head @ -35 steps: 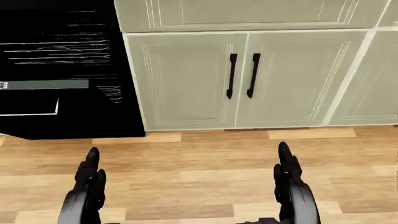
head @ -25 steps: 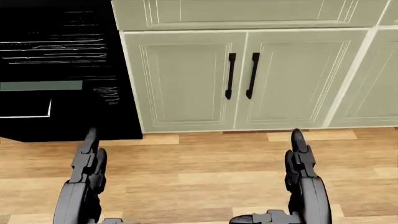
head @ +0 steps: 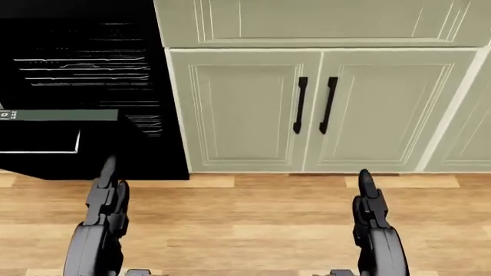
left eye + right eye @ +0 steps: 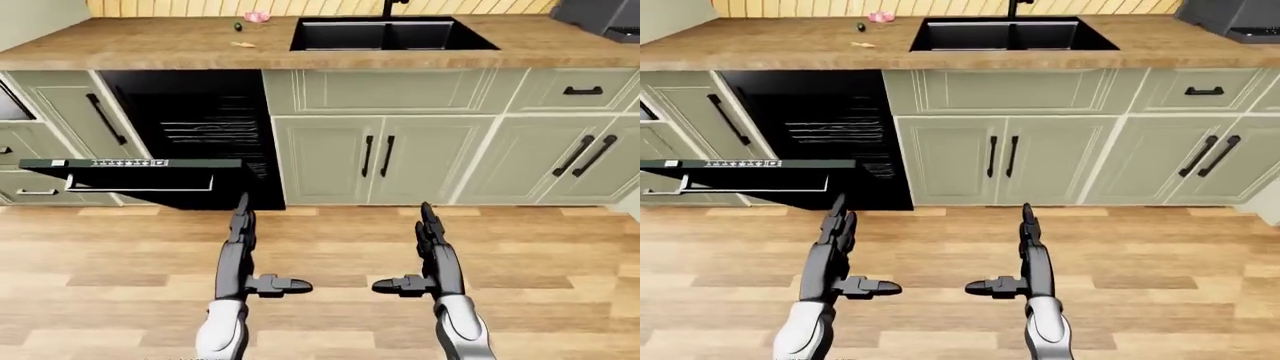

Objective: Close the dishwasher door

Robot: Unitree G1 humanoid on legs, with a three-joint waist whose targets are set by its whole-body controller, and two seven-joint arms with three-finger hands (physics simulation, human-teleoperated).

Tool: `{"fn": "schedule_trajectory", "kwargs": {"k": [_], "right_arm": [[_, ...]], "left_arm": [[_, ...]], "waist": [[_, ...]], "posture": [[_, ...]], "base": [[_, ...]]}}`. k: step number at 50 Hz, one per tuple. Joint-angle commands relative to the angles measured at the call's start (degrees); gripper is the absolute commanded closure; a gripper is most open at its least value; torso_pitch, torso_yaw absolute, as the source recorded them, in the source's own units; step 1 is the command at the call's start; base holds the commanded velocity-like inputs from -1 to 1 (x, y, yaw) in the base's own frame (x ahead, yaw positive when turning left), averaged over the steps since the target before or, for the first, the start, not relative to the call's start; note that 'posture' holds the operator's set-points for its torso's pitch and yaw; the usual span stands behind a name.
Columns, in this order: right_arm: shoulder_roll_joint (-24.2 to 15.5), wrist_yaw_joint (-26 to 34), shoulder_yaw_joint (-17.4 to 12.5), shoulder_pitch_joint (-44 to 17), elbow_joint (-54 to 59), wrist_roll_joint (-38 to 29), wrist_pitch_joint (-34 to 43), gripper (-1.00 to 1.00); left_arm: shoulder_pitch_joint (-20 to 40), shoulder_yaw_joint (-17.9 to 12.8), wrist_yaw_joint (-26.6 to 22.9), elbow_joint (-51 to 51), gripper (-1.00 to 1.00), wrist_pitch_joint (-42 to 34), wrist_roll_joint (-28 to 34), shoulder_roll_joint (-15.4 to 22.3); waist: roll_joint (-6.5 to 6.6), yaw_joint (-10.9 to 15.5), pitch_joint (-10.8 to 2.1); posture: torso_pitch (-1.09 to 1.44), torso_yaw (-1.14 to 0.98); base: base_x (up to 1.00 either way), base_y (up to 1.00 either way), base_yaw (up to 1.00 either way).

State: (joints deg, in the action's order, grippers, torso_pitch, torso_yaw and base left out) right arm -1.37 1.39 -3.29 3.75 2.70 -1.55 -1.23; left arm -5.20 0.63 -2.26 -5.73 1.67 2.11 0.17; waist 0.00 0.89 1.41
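Left hand [image 4: 240, 251] below dishwasher door [image 4: 140, 180]

A long wooden countertop [image 4: 150, 51] runs across the top of the left-eye view. A black sink [image 4: 392, 34] is set into it near the middle. At the upper left, three small things lie on the wood: something pink [image 4: 257, 16], something dark [image 4: 238, 27] and something yellowish [image 4: 244, 44].
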Motion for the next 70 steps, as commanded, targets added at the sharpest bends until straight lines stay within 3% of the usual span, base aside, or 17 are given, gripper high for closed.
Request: {"fn": "schedule_trajectory", "kwargs": {"k": [1, 11, 16, 21, 27, 30, 40, 44, 45, 46, 48, 55, 57, 59, 60, 61, 70], "right_arm": [[-0.1, 0.2, 0.1, -0.8, -2.5, 0.1, -1.8, -1.00], [0.1, 0.7, 0.4, -0.6, -2.8, 0.2, -1.9, -1.00], [0.1, 0.9, 0.6, -0.2, -3.4, 0.2, -1.6, -1.00], [0.1, 1.0, 0.6, -0.1, -3.1, 0.2, -1.9, -1.00], [0.2, 1.1, 0.8, 0.2, -4.3, 0.1, -1.0, -1.00], [0.2, 1.1, 0.8, 0.2, -4.7, 0.0, -0.7, -1.00], [0.1, 1.2, 0.6, 0.0, -3.9, 0.0, -1.0, -1.00], [0.1, 1.2, 0.6, -0.1, -3.2, 0.0, -1.6, -1.00], [0.1, 1.2, 0.6, -0.1, -3.2, 0.0, -1.5, -1.00], [0.1, 1.2, 0.6, -0.2, -2.7, 0.0, -1.8, -1.00], [0.1, 1.2, 0.5, -0.3, -2.3, 0.1, -2.1, -1.00], [0.1, 1.1, 0.7, -0.2, -1.9, 0.0, -2.5, -1.00], [0.1, 1.2, 0.8, 0.0, -1.7, -0.1, -2.8, -1.00], [0.2, 1.1, 0.8, -0.3, -0.9, 0.0, -3.2, -1.00], [0.2, 1.1, 0.9, -0.3, -1.5, 0.0, -2.8, -1.00], [0.2, 1.2, 0.8, -0.4, -1.4, 0.0, -2.8, -1.00], [0.1, 1.3, 1.0, 0.0, -1.8, 0.0, -2.7, -1.00]], "left_arm": [[0.6, 0.0, 0.1, -2.1, -1.00, 1.7, 0.1, 0.0], [0.4, 0.1, 0.1, -2.6, -1.00, 1.5, 0.2, 0.0], [0.3, 0.2, 0.2, -2.6, -1.00, 1.7, 0.3, 0.0], [0.5, 0.1, 0.2, -1.9, -1.00, 2.1, 0.4, 0.0], [0.3, 0.2, 0.2, -2.2, -1.00, 2.1, 0.5, 0.0], [0.2, 0.3, 0.2, -2.5, -1.00, 1.9, 0.5, 0.0], [0.2, 0.4, 0.2, -2.3, -1.00, 2.0, 0.6, 0.0], [0.2, 0.6, 0.3, -2.0, -1.00, 2.4, 0.8, -0.1], [0.2, 0.6, 0.3, -1.7, -1.00, 2.5, 0.8, -0.1], [0.2, 0.7, 0.3, -1.6, -1.00, 2.6, 0.8, -0.1], [0.1, 0.8, 0.4, -2.0, -1.00, 2.5, 0.8, -0.1], [0.3, 0.7, 0.4, -1.8, -1.00, 2.4, 0.8, -0.1], [0.1, 0.8, 0.5, -1.8, -1.00, 2.6, 0.8, -0.1], [0.0, 0.9, 0.5, -2.0, -1.00, 2.5, 0.9, -0.2], [0.0, 0.9, 0.5, -2.4, -1.00, 2.2, 0.8, -0.2], [0.4, 0.7, 0.5, -1.7, -1.00, 2.4, 0.7, -0.1], [0.4, 0.6, 0.6, -1.7, -1.00, 2.6, 0.7, 0.0]], "waist": [[-0.19, 0.2, -0.52], [0.57, 1.0, -0.06], [-2.24, 0.8, 0.96], [-2.26, 0.3, 0.46], [0.97, -0.5, 0.83], [4.24, -0.7, -1.01], [-0.62, 0.0, 0.68], [-6.47, -1.0, -0.80], [-3.13, -1.1, 0.34], [-4.39, -0.7, 0.36], [-4.07, -0.5, -0.34], [0.79, -0.7, 0.37], [2.89, -0.8, 0.26], [6.81, -0.3, -1.12], [3.42, 0.3, 0.11], [4.22, 0.2, -0.38], [-1.30, 0.2, 0.48]], "posture": [[0.00, 0.00], [0.00, 0.00], [0.00, 0.00], [0.00, 0.00], [0.00, 0.00], [0.00, 0.00], [0.00, 0.00], [0.00, 0.00], [0.00, 0.00], [0.00, 0.00], [0.00, 0.00], [0.00, 0.00], [0.00, 0.00], [0.00, 0.00], [0.00, 0.00], [0.00, 0.00], [0.00, 0.00]], "base": [[0.00, 0.00, 0.55], [0.00, 0.00, 0.55], [0.00, 0.00, 0.48], [0.00, 0.00, 0.48], [0.00, 0.00, 0.49], [0.00, 0.00, 0.48], [0.00, 0.00, 0.49], [0.00, 0.00, 0.56], [0.00, 0.00, 0.56], [0.00, 0.00, 0.57], [0.00, 0.00, 0.57], [0.00, 0.00, 0.57], [0.00, 0.00, 0.57], [0.00, 0.00, 0.57], [0.00, 0.00, 0.57], [0.00, 0.00, 0.57], [0.00, 0.00, 0.57]]}}
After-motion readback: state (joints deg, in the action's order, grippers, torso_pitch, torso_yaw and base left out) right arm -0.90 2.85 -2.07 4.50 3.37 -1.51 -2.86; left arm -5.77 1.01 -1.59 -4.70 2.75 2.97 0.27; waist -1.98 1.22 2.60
